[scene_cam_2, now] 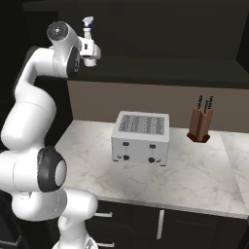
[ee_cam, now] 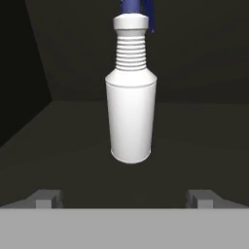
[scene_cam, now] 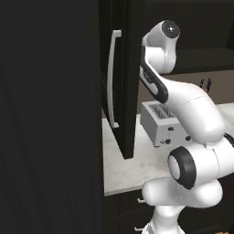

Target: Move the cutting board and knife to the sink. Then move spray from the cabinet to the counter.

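Up in the cabinet point(scene_cam: 116, 82) recess, your gripper point(ee_cam: 125, 198) stood spread wide, its two fingertips point(ee_cam: 47, 198) apart with nothing between them. Straight ahead of it, and centred between the fingertips in the hand view, the spray point(ee_cam: 130, 116) stood upright on the dark shelf point(ee_cam: 194, 141), near the gripper but not yet touched. Its blue trigger nozzle sat at the top of the ribbed neck.

From the right base view, you had the hand raised level with the spray, which peeked just above the wrist. Below the spray, the toaster point(scene_cam_2: 141, 137) sat on the marble tabletop point(scene_cam_2: 204, 180), and well to the toaster's right stood the knife block point(scene_cam_2: 200, 124) with its black-handled knives. I saw no cutting board, orange-handled knife or sink in these frames, so I could not confirm that part; by my reading you were on the second part of the task, reaching for the spray.

The next move, as I judged it, called for a straight advance until the bottle's body lay between the fingertips, then a close on the wide body rather than the slim neck. Push too far and the bottle could tip backward.
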